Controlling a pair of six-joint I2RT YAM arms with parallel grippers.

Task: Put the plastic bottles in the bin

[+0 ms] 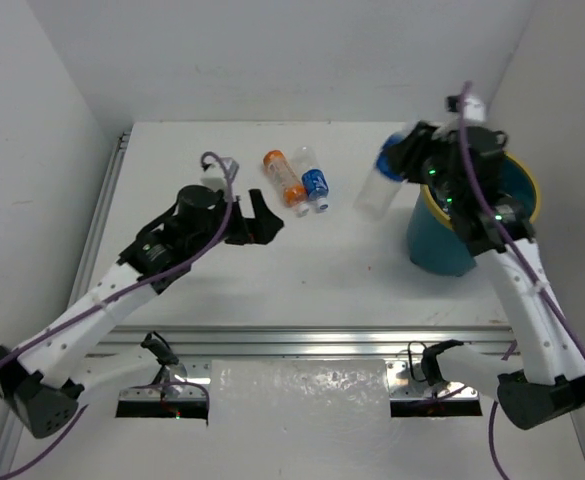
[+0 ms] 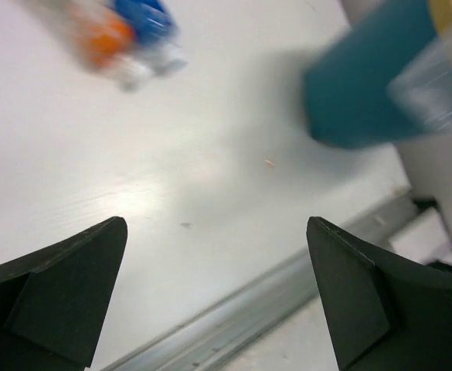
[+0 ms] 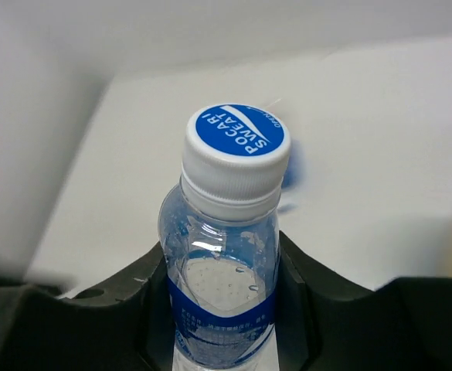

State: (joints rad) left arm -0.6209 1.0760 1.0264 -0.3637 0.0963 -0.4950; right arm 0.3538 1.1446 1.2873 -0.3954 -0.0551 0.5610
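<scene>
The round teal bin with a yellow rim (image 1: 440, 245) stands at the right of the tabletop (image 1: 272, 270). The right gripper (image 1: 400, 170) clamps a clear blue-labelled plastic bottle (image 3: 229, 232) just left of that rim, so it should carry the bottle fully over the opening before releasing, while the left gripper (image 2: 218, 286) hangs wide and empty. One bin and three bottles show: the held one, plus an orange bottle (image 1: 284, 182) and a second blue-labelled bottle (image 1: 315, 183) lying side by side on the tabletop.

The bottle (image 3: 222, 247) is clear glossy plastic, the table (image 1: 272, 270) smooth white.
</scene>
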